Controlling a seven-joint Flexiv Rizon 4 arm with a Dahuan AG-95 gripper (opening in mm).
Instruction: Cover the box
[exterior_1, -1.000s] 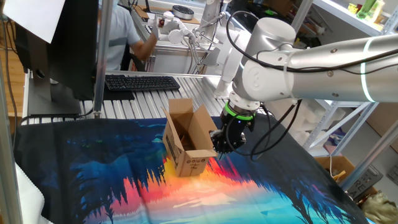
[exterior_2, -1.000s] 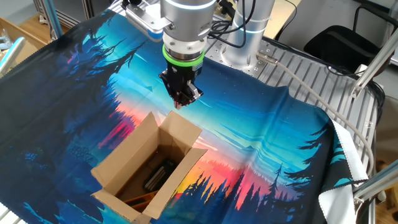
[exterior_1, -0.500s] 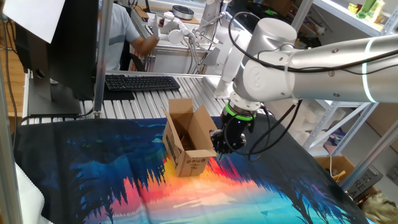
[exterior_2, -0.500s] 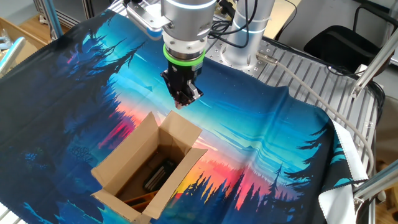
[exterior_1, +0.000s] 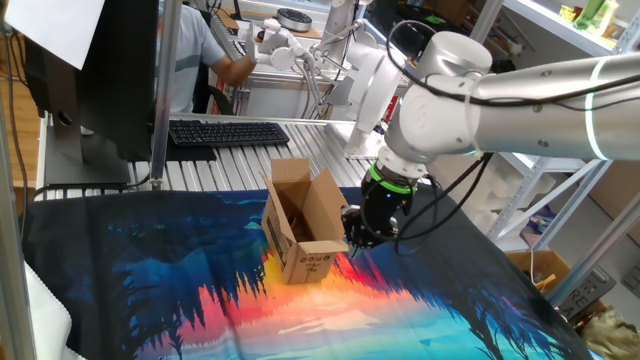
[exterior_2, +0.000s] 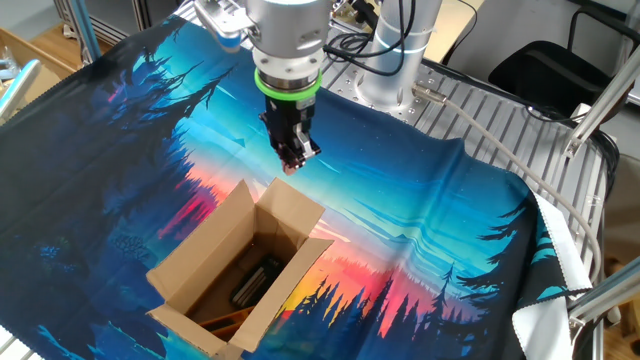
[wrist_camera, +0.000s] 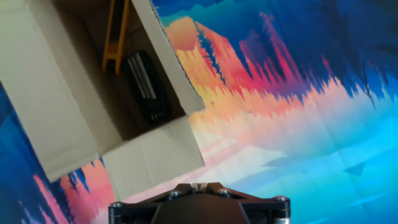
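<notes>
- A small brown cardboard box stood on a table covered by a cloth printed with a blue, orange and red forest sunset.
- The box was open at the top, its four flaps raised or splayed outward, with black printed marks on one side wall.
- In the other fixed view, the box sat near the lower left, and dark objects lay inside on its floor.
- The hand view looked down into the box and showed a black object and a yellow-orange object lying side by side inside it.
- The gripper pointed straight down, just beside the box's raised flap, above the cloth.
- In the other fixed view, the gripper hung just past the box's far corner, apart from the cardboard.
- Its fingers were clenched together with nothing between them.
- A green ring circled the wrist above the gripper.
- Behind the table, a black keyboard lay on a slatted metal surface, and a person sat further back.
</notes>
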